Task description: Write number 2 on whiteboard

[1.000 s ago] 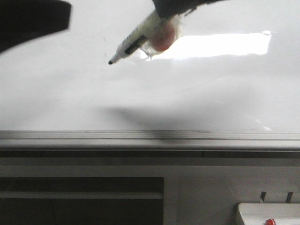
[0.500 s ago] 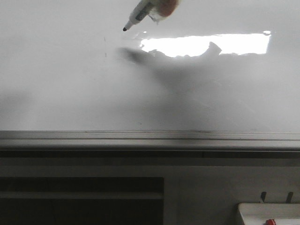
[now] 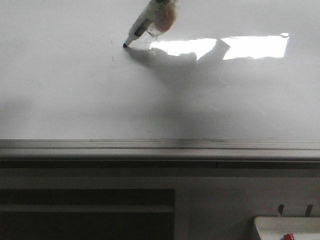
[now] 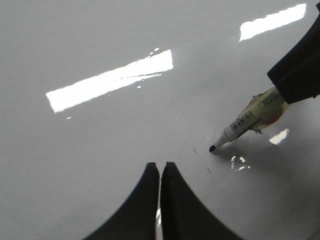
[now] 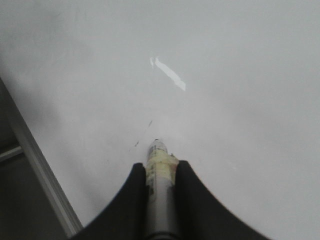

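Observation:
The whiteboard (image 3: 75, 100) is a glossy white sheet with a silver-grey rail (image 3: 160, 148) along its near edge. A taped white marker (image 3: 144, 23) slants down from the top of the front view, its black tip resting on or just above the board. My right gripper (image 5: 160, 167) is shut on the marker's barrel (image 5: 159, 200). My left gripper (image 4: 160, 166) is shut on nothing and hovers over bare board, to the left of the marker tip (image 4: 212, 148). No number 2 is in view; only faint short scratch marks (image 4: 195, 150) lie near the tip.
A small white tray (image 3: 272, 223) with a red item (image 3: 288, 236) sits below the board at the front right. Bright light reflections (image 3: 250, 46) lie on the board just right of the marker. The rail (image 5: 40, 170) runs well away from the right gripper.
The marker went up and back across the board, then came down until its tip met its shadow. The dark left gripper left the front view's top left corner.

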